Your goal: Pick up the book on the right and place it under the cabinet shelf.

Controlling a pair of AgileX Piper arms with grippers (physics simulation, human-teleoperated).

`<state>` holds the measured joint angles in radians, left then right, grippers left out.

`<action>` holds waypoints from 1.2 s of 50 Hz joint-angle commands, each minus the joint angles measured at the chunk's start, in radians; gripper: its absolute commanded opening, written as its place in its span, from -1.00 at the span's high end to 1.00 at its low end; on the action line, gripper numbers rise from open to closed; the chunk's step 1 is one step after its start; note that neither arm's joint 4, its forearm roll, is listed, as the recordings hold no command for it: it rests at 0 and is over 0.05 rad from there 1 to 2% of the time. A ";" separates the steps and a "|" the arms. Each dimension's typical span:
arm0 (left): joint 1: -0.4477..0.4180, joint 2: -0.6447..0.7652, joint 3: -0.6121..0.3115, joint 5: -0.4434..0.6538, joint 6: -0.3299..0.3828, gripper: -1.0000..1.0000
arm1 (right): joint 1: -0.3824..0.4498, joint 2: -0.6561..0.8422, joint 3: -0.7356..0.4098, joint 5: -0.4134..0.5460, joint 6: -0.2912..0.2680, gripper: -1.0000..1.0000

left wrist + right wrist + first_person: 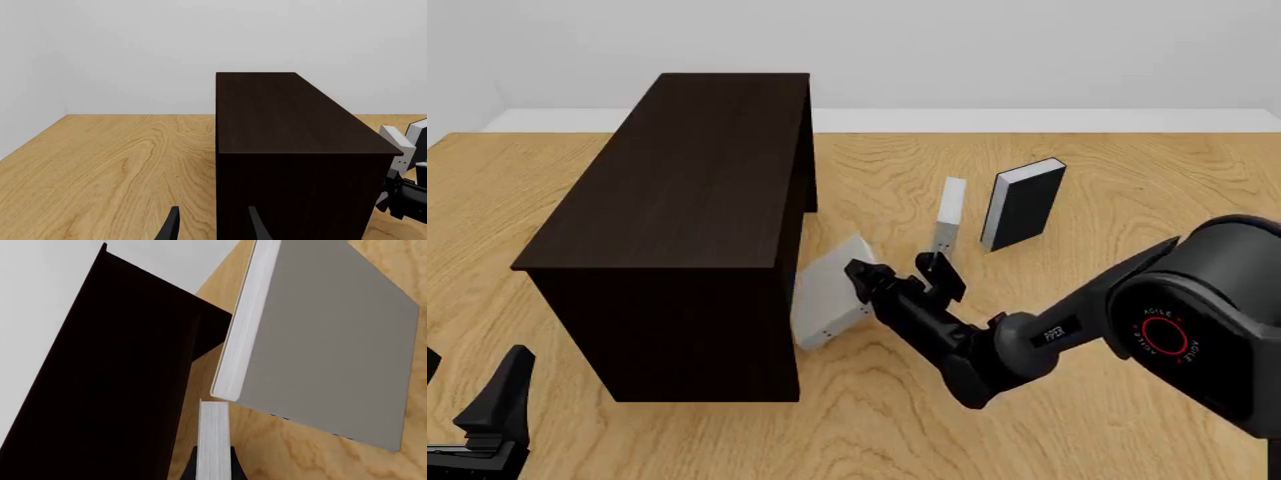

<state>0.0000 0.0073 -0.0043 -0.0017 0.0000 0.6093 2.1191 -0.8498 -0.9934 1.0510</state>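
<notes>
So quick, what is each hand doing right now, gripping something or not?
Left hand: open, holding nothing.
Right hand: closed on the light grey book, beside the dark cabinet.

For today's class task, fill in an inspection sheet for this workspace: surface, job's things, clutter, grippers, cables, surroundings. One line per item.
Surface: wooden table, light grain, with bare areas around the things.
Job's things: the light grey book is tilted against the open right side of the dark cabinet shelf, held at its edge by the right gripper; it is not yet fully under the shelf.
Clutter: a black-covered book and a slimmer grey-and-white book stand upright to the right of the cabinet.
Grippers: right shut on the book; left gripper open, hanging at the near left, holding nothing.
Cables: nothing seen.
Surroundings: plain pale wall behind the table.
</notes>
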 commanded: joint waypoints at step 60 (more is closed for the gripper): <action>0.000 0.000 0.000 0.000 0.000 -1.00 | -0.191 -0.396 0.220 0.300 -0.364 -1.00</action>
<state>0.0000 0.0073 -0.0043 -0.0017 0.0000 0.4732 1.8543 -0.6966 -0.7605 0.7669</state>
